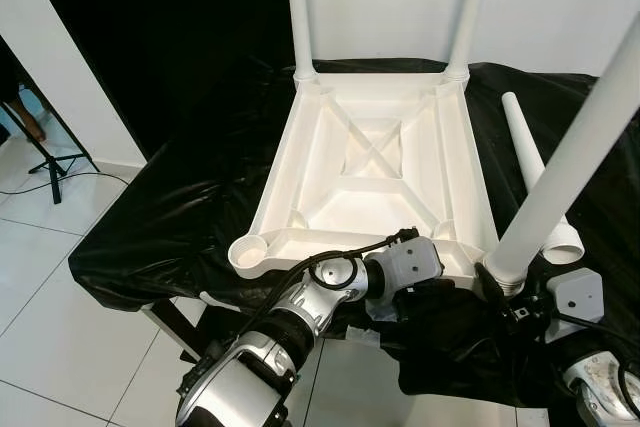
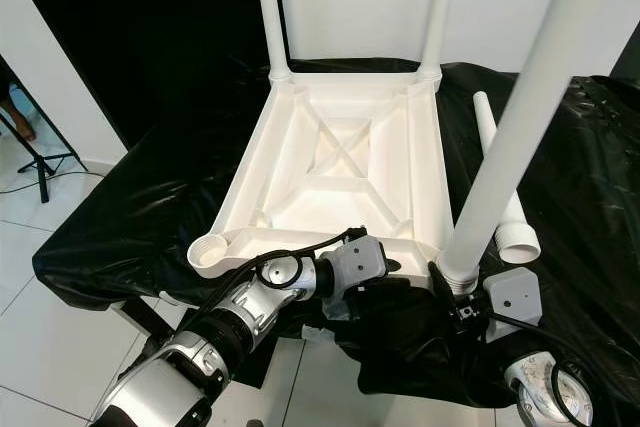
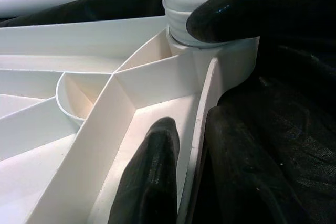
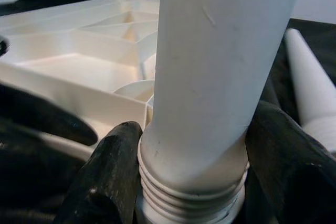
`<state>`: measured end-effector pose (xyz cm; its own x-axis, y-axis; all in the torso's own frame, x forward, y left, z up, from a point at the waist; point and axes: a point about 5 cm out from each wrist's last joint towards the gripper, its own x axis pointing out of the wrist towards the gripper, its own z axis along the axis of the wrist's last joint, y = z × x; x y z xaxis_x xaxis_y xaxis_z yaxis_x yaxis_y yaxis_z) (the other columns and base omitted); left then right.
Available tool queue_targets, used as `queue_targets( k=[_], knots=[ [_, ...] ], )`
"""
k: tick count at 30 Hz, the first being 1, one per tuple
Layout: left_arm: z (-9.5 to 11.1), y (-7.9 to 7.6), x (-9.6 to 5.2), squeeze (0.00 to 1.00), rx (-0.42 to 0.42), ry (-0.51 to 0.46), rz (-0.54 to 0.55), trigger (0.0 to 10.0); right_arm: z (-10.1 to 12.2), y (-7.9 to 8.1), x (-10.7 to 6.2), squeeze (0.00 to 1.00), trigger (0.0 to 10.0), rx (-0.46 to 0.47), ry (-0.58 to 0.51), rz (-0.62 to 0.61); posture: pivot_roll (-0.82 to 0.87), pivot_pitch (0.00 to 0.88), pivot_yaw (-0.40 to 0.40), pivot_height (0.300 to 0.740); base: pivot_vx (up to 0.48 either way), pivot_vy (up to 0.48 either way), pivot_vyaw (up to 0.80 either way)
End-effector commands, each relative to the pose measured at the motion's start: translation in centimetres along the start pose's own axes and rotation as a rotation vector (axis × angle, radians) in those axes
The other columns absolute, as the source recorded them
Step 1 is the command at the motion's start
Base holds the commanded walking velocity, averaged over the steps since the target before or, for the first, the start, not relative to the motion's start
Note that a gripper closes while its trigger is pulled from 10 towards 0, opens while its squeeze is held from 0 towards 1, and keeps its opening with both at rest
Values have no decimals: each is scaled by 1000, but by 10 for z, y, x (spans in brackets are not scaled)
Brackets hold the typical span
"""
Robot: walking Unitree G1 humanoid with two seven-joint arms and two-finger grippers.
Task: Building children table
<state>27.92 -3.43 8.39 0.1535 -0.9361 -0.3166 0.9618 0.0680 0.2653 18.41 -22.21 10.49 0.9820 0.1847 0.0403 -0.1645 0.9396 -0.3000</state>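
A black plastic sheet [image 1: 170, 217] covers the work surface. On it, at the centre, lies the white ribbed plastic tabletop [image 1: 370, 162], upside down, with two white tube legs [image 1: 298, 12] standing in its 11 and 1 o'clock corners. A third white plastic leg [image 1: 570, 162] leans up from the 5 o'clock corner socket; the right gripper [image 4: 191, 182] clasps its threaded foot, fingers [image 4: 105, 177] narrowed against both sides. A loose white leg [image 1: 535, 177] lies at 3 o'clock, just beside the tabletop. The left gripper [image 3: 202, 82] straddles the near rim beside that corner, fingers closed on it. The round socket [image 1: 250, 250] at 7 o'clock holds no leg.
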Motion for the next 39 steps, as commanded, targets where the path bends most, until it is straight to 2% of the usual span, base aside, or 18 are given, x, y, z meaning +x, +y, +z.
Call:
queue_targets(
  k=[1,4,5,6,8,15,16,17,18,19,25,26,27,28,32,33,34,39],
  knots=[
    [-32,-17,-5,0,-75,130,-51,10000,-8,5,-5,0,0,30,51,-2,45,0,29,740,0,0,0],
    [-32,-17,-5,0,-76,130,-46,10000,-10,5,-6,0,0,53,66,-85,45,0,29,740,0,0,0],
    [-32,-16,-6,0,-77,132,-43,10000,-13,3,-7,0,0,89,89,-240,46,0,32,740,0,0,0],
    [-32,-16,-6,0,-77,132,-43,10000,-13,3,-7,0,0,89,89,-240,46,0,32,740,0,0,0],
    [-33,-15,-8,0,-77,136,-42,10000,-12,3,-5,0,0,128,106,-447,38,0,47,740,0,0,0],
    [-32,-14,-6,0,-64,137,-56,10000,-7,10,4,0,0,128,74,-435,33,0,56,740,0,0,0],
    [-31,-14,-6,0,-64,137,-55,10000,-6,12,7,0,9059,126,62,-398,32,0,57,740,0,0,0],
    [-31,-14,-6,0,-64,137,-55,10000,-6,12,7,0,9059,126,62,-398,32,0,57,740,0,0,0],
    [-31,-14,-6,0,-65,137,-55,10000,-3,13,11,0,10000,126,42,-349,32,0,58,740,0,0,0],
    [-32,-15,-6,0,-66,137,-56,10000,1,14,14,1000,10000,116,16,-297,32,0,56,740,0,0,0],
    [-33,-15,-7,0,-70,141,-55,10000,12,7,21,1000,10000,71,-37,-165,32,0,53,740,0,0,0],
    [-33,-15,-7,0,-70,141,-53,10000,13,4,22,620,10000,44,-44,-112,33,0,51,740,0,0,0],
    [-33,-15,-7,0,-70,141,-53,10000,13,4,22,620,10000,44,-44,-112,33,0,51,740,0,0,0],
    [-33,-14,-7,0,-70,141,-50,10000,13,0,24,0,10000,28,-36,-46,33,0,51,740,0,0,0],
    [-32,-13,-7,0,-69,139,-46,10000,10,-4,26,0,10000,5,-9,66,36,0,48,740,0,0,0],
    [-32,-12,-7,0,-68,138,-43,10000,8,-5,26,0,2667,6,7,115,39,0,46,740,0,0,0],
    [-32,-12,-7,0,-69,138,-41,10000,5,-3,25,0,0,12,30,173,39,0,45,740,0,0,0],
    [-32,-12,-8,0,-71,138,-37,10000,-10,2,19,0,0,24,125,306,42,0,44,740,0,0,0]
  ],
)
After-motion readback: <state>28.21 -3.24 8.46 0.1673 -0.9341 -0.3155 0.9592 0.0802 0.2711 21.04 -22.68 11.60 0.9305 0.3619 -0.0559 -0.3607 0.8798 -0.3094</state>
